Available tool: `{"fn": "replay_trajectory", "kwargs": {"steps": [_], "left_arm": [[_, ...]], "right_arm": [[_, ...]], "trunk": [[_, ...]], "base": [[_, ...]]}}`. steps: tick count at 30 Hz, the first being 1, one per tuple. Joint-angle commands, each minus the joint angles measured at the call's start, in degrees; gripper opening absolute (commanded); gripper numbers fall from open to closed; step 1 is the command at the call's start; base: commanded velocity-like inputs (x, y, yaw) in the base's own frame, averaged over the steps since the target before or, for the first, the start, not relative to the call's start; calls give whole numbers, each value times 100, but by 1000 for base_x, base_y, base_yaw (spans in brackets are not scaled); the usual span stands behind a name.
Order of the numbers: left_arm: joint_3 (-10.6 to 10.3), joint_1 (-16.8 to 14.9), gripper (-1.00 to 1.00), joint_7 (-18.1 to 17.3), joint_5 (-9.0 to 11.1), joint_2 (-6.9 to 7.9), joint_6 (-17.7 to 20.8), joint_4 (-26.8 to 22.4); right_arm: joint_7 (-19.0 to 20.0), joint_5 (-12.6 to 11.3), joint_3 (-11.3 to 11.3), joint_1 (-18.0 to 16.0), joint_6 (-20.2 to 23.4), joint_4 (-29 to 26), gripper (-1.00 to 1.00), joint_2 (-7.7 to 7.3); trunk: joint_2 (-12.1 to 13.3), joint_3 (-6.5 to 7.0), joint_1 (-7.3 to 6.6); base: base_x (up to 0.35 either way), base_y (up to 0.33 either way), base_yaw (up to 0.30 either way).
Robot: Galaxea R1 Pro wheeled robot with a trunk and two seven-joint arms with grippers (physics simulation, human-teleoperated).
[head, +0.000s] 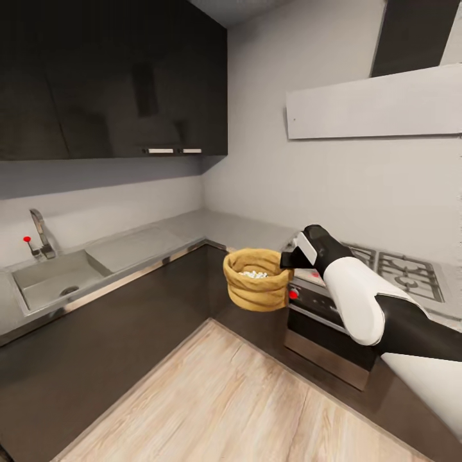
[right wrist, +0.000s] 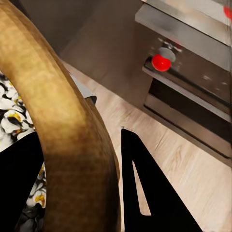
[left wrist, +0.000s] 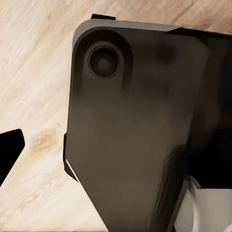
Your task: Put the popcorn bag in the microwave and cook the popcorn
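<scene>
The popcorn bag [head: 256, 282], a tan-brown sack with a thick round rim, hangs in the air above the wooden floor in front of the oven. White popped kernels [head: 254, 274] lie inside it. My right gripper [head: 287, 260] is shut on the bag's rim at its right side. In the right wrist view the rim [right wrist: 63, 121] runs between the two black fingers [right wrist: 150, 193], one inside the bag beside the popcorn [right wrist: 12, 121] and one outside. The light grey countertop [head: 192, 226] runs along the wall behind. The microwave is out of view. A black tip [left wrist: 8, 152] sits at the left wrist view's edge.
A steel sink [head: 48, 282] with a tap [head: 40, 232] lies at the left. The gas hob [head: 398, 266] and the dark oven with a red knob [head: 294, 294] stand at the right. Dark cabinets [head: 109, 77] hang above. The robot's own dark body [left wrist: 130, 135] blocks the left wrist view.
</scene>
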Motion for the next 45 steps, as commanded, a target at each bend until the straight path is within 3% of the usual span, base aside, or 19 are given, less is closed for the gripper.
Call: {"fn": "replay_trajectory", "kwargs": {"steps": [1,16,19,22,45], "left_arm": [[6,-1,100,3,48,-1,-7,-3],[-1,-1,100,3,48,-7,-7,-3],[-1,-1,100,3,48,-7,-7,-3],[-1,-1,100,3,48,-3,-7,-3],[-1,-1,100,3,48,2,-7,-3]], "right_arm": [[-2,53,-49,-4,19,-6,-100,7],[65,39,-49,1,9,-5,-100,17],[232,-434,-49,143,9,-14,-100,-16],[256,-527,-49,159,9,-16,-100,-71],[183,-522,-41,163,22,-22,-100,-101]], "trunk": [[-5,-7,-3],[-5,-7,-3],[-5,-7,-3],[-5,-7,-3],[-5,-7,-3]], "base": [[-345,0,0],[-345,0,0],[-345,0,0],[-345,0,0],[-306,0,-15]]}}
